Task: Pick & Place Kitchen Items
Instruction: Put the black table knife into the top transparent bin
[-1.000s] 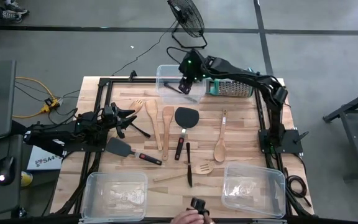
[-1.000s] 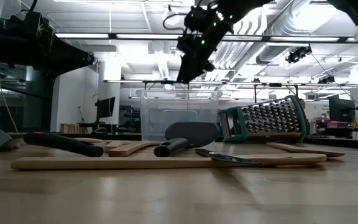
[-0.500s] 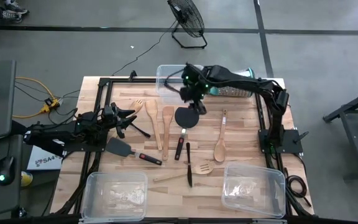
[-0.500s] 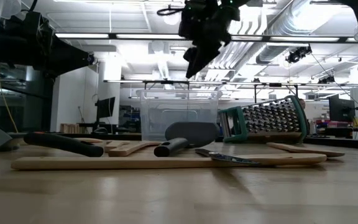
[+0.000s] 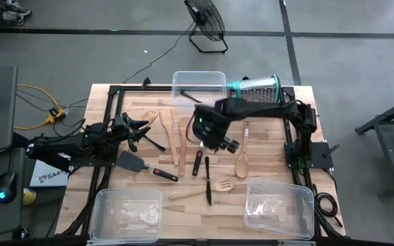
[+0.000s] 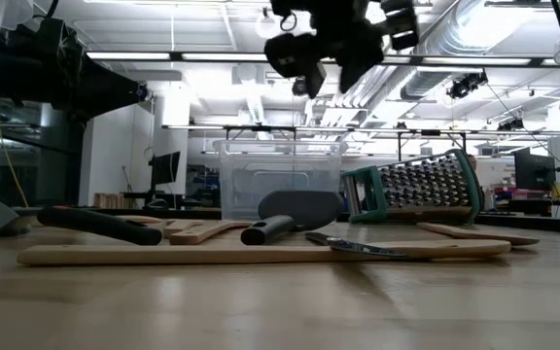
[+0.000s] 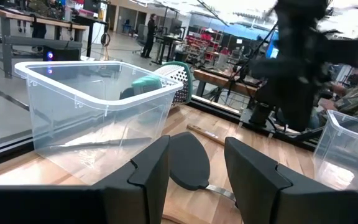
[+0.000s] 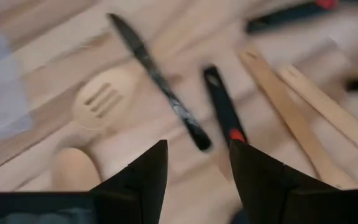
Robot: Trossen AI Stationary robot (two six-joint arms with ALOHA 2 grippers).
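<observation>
**Empty right claw over a crowded cluster of utensils**

The kitchen items lie spread across the middle of the worktop (image 5: 101, 96): a black spatula (image 5: 198, 160) with a red-and-black handle, a thin black tool (image 5: 208, 183) beside it, a slotted wooden spatula (image 5: 219, 186), a wooden spoon (image 5: 243, 154) and two long wooden spatulas (image 5: 172, 135). One dark tool already sits in the far clear bin (image 5: 198, 87).

The right claw (image 5: 219, 139) hangs above the black spatula, fingers apart and holding nothing. The risk, as I judge it, is crowding: the handles lie just beside each other, so a descent slightly off could pinch two at once or nudge a neighbour askew.

The left claw (image 5: 134, 130) waits at the left side, fingers apart. The steel grater (image 5: 257, 89) stands just beside the far bin, close to any drop path. Two more clear bins (image 5: 127, 213) sit at the near edge.
</observation>
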